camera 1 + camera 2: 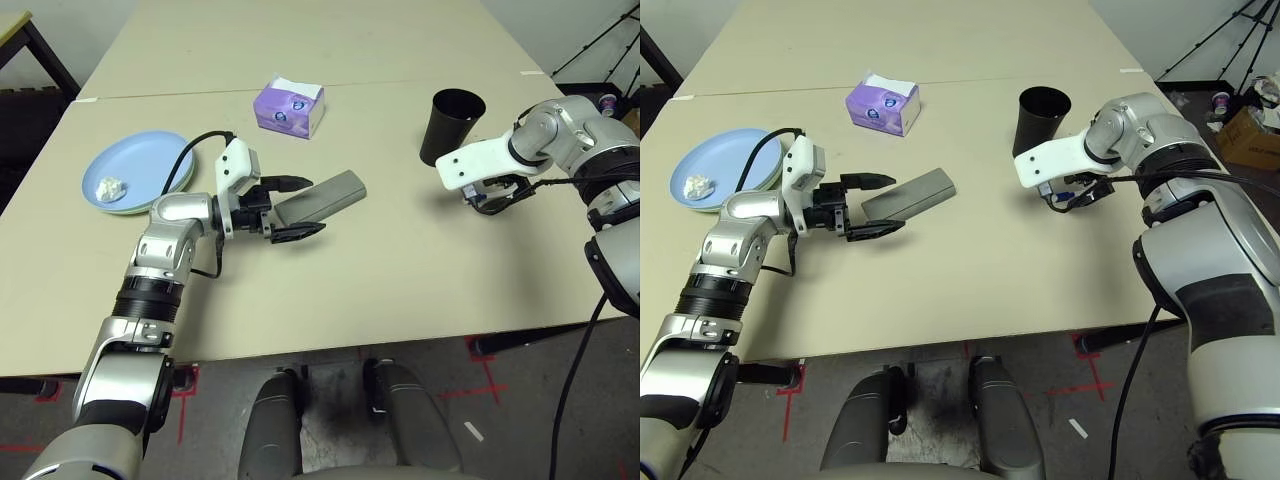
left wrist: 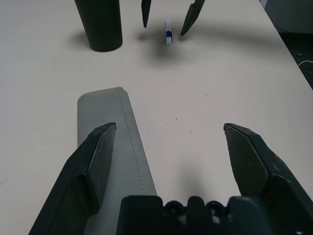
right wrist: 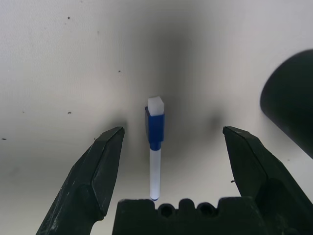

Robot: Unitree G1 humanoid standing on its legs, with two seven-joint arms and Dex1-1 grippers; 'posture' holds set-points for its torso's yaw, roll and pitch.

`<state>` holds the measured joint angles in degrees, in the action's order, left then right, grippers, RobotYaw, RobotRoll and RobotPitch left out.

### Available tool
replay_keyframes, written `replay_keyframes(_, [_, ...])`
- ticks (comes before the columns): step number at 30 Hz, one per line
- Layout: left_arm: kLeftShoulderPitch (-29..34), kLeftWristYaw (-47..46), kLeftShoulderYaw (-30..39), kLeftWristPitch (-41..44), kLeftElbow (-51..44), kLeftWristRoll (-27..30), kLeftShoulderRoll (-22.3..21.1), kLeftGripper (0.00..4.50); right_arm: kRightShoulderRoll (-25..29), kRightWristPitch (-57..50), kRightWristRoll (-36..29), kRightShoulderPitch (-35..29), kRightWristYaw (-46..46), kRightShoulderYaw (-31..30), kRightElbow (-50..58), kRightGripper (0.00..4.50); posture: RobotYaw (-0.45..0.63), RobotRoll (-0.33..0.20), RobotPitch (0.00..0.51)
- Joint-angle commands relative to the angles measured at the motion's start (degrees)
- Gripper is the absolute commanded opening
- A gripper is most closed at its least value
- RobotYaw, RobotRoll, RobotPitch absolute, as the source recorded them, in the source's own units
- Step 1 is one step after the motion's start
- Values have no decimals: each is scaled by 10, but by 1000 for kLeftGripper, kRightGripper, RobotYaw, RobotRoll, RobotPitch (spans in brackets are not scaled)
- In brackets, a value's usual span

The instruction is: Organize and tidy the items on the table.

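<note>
At far left of the counter [image 1: 330,300]: blue plate [image 1: 140,165] stacked on a green one, tissue [image 1: 108,187] lying on its near-left part. Just right of that, left gripper [image 1: 292,208] level, pointing right, fingers [image 2: 93,161] spread wide and holding nothing; grey case [image 1: 322,197] lying flat, its near end between them, close against the far finger. Further back, near the counter's middle seam, a purple tissue box [image 1: 289,107], well apart from the rest. Right of centre, black cup [image 1: 452,125] standing upright, mouth up. Just beside the cup on its near-right side, right gripper [image 3: 171,161] tilted steeply down over the counter, fingers [image 3: 105,161] wide apart and empty. Directly beneath, a white pen [image 3: 155,147] with a blue cap lying flat on the counter, centred in the gap, touching neither finger. Cup edge dark at the side of the right wrist view, apart from the pen.
</note>
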<state>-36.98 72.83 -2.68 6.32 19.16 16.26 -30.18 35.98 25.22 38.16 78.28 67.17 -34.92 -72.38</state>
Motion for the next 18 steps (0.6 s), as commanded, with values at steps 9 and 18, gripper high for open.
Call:
replay_keyframes(9, [29, -3, 4, 33, -46, 17, -10, 4500, 19, 10, -14, 15, 49, 17, 2, 4463, -48, 0, 283])
replay_keyframes(18, [36, -7, 3, 46, -66, 23, -11, 4500, 8, 7, -14, 16, 74, 18, -3, 4463, -34, 0, 288])
